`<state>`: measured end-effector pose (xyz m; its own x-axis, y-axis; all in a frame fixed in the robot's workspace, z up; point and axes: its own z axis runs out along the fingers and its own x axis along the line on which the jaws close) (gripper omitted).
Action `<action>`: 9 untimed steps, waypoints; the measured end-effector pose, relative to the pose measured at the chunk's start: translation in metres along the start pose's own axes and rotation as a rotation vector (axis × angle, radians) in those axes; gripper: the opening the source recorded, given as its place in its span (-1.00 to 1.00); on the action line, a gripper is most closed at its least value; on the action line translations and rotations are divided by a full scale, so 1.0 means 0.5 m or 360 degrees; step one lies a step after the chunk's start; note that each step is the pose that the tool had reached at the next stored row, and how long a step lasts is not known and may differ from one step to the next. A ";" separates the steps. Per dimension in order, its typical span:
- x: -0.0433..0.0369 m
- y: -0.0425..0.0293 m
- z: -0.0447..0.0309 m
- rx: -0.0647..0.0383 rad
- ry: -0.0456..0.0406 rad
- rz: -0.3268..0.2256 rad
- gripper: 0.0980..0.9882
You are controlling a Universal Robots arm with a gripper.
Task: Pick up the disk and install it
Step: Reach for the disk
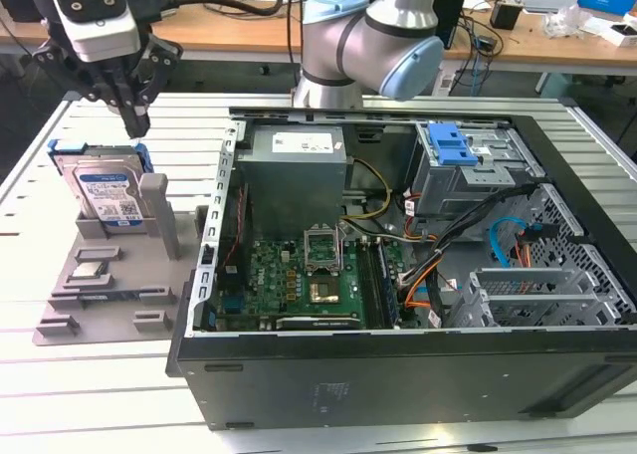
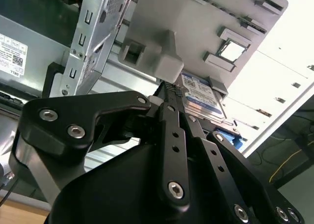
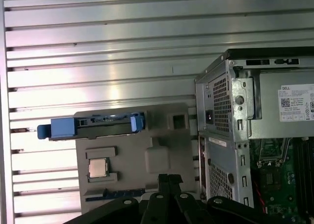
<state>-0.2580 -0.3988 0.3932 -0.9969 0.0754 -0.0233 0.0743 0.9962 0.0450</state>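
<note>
The disk (image 1: 107,193) stands on edge in a grey holder (image 1: 109,285) on the exterior view's left, its white-and-blue label facing out and a blue bracket around it. My gripper (image 1: 134,125) hangs just above the disk's top edge with its fingers shut together and nothing between them. The first wrist view looks down on the disk (image 3: 93,126) as a thin blue-framed strip, apart from my gripper (image 3: 169,181). In the second wrist view my gripper (image 2: 169,92) points toward the disk's label (image 2: 201,98).
An open computer case (image 1: 398,359) lies at the exterior view's right, with motherboard, cables and a grey drive cage with a blue latch (image 1: 448,147). A small square silver chip (image 1: 90,270) sits on the grey holder. The slatted metal table (image 1: 119,404) surrounds them.
</note>
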 end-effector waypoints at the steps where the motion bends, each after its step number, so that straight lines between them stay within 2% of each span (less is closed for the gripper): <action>1: 0.003 0.000 0.000 0.0000 0.0000 0.0000 -0.99; 9: 0.034 -0.002 -0.001 0.0000 0.0000 0.0000 -0.99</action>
<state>-0.2748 -0.3988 0.3933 -0.9969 0.0753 -0.0233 0.0742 0.9962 0.0449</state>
